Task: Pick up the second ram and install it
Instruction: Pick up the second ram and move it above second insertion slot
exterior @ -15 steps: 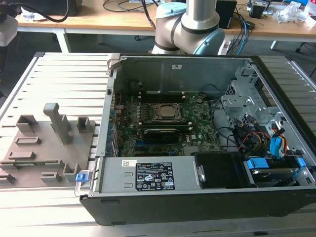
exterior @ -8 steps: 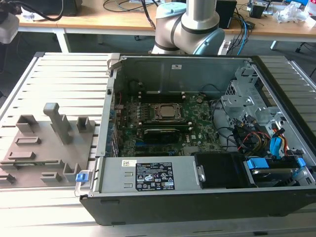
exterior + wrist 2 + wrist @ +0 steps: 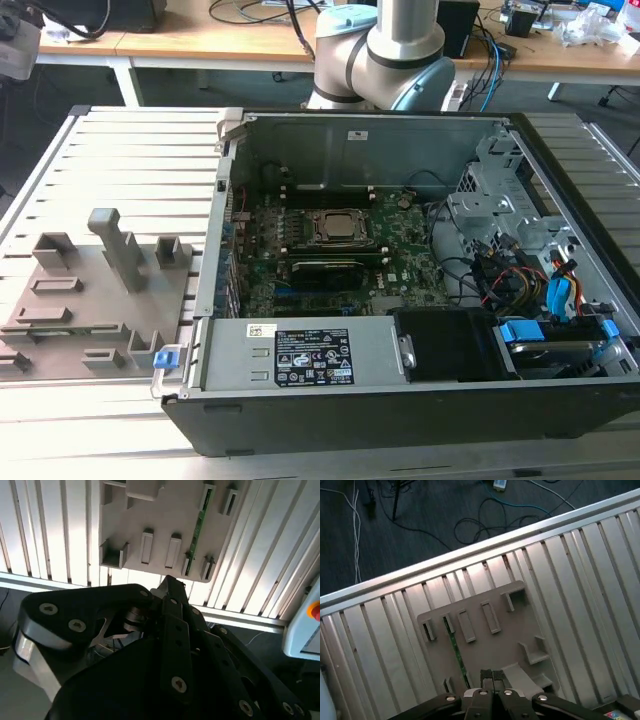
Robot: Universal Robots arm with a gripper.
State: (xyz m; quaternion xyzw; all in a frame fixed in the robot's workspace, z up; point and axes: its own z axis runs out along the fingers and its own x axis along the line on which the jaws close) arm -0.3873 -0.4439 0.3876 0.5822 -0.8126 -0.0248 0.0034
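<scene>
Slatted table (image 3: 130,140) bears a grey fixture (image 3: 100,300) (exterior view's left) and a computer case (image 3: 400,410).

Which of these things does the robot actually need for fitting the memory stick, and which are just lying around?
For the job: green ram stick in its grey holder; gripper; open computer case with motherboard.

Just lying about: floor cables; power supply box; desk behind the arm.

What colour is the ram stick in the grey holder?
The ram stick is green, clearest in the second wrist view.
</scene>
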